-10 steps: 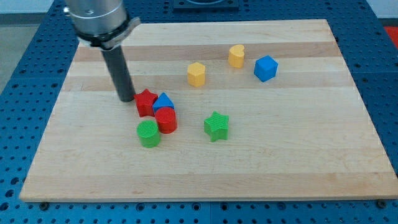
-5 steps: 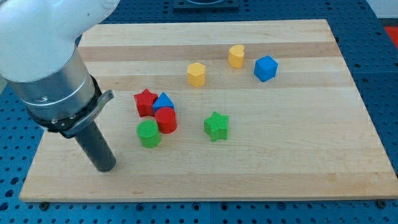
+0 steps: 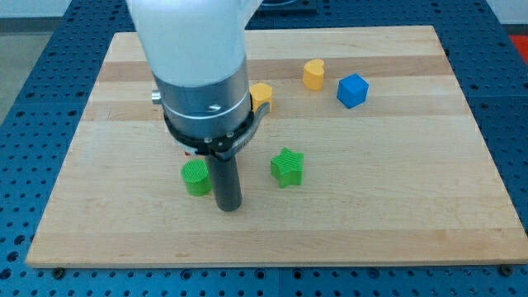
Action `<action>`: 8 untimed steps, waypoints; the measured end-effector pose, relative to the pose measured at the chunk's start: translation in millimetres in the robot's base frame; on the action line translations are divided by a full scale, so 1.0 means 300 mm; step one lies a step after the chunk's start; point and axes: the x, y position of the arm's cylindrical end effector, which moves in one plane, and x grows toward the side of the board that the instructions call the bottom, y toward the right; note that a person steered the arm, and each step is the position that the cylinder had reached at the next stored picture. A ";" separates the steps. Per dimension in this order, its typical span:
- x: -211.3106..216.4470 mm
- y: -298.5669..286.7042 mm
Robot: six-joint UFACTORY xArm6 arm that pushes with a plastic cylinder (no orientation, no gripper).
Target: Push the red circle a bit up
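My tip (image 3: 228, 207) rests on the board just right of and below the green circle (image 3: 195, 177). The arm's wide body covers the spot above the tip, so the red circle, the red star and the blue triangle do not show. The tip stands below the place where they lay, but how close it is to the red circle cannot be told.
A green star (image 3: 287, 167) lies right of the rod. A yellow block (image 3: 262, 95) peeks out beside the arm. A yellow heart (image 3: 313, 73) and a blue block (image 3: 352, 90) lie at the upper right. The wooden board (image 3: 412, 190) ends near the view's bottom.
My tip moved from left of the red star down the view's left side, then right, to below the cluster. The arm now hides the red circle, red star and blue triangle.
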 end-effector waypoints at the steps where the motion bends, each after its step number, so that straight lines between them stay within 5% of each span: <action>1: -0.091 -0.001; 8: -0.394 -0.005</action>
